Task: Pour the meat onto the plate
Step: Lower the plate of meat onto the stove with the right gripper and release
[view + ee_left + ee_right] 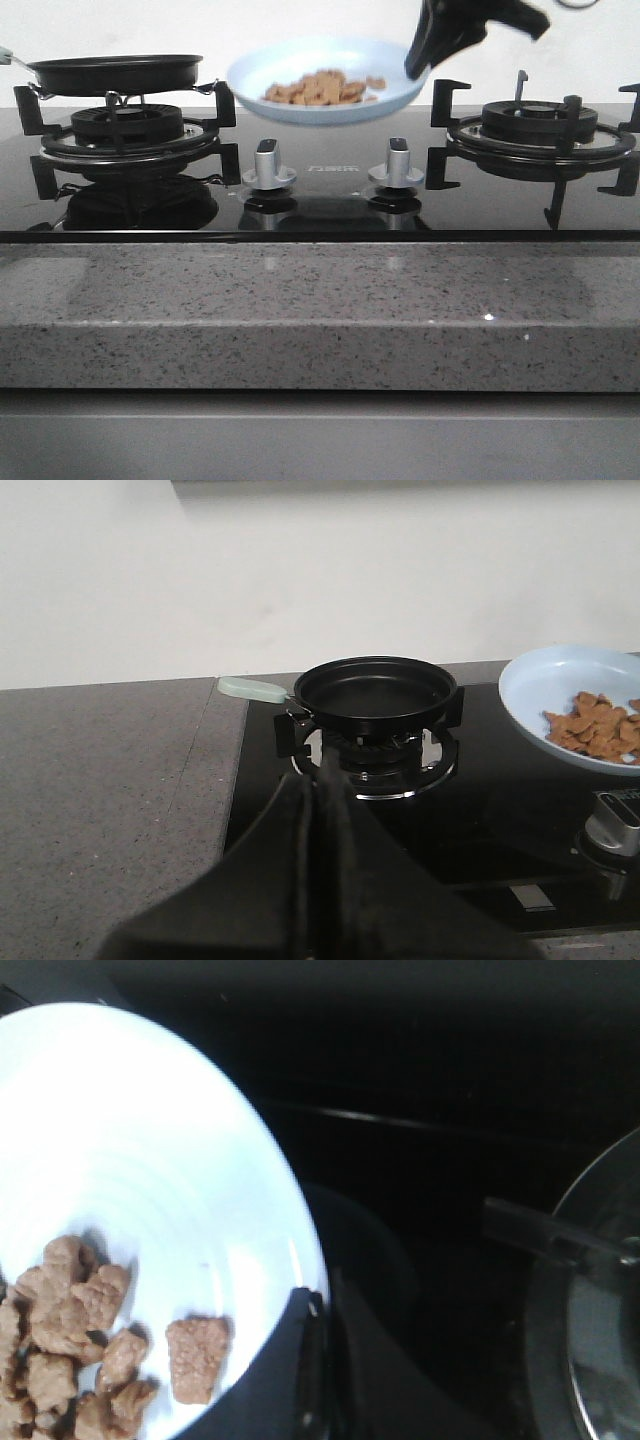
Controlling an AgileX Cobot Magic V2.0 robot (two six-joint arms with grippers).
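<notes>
Front view, round glossy plate [330, 85], crumbly meat [318, 90]

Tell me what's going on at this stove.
The right hand grips the rim of the plate and holds it in the air above the stove's knobs, between the two burners. The meat is heaped on the plate. The pan sits empty on the left burner. The left hand is shut and holds nothing.
</notes>
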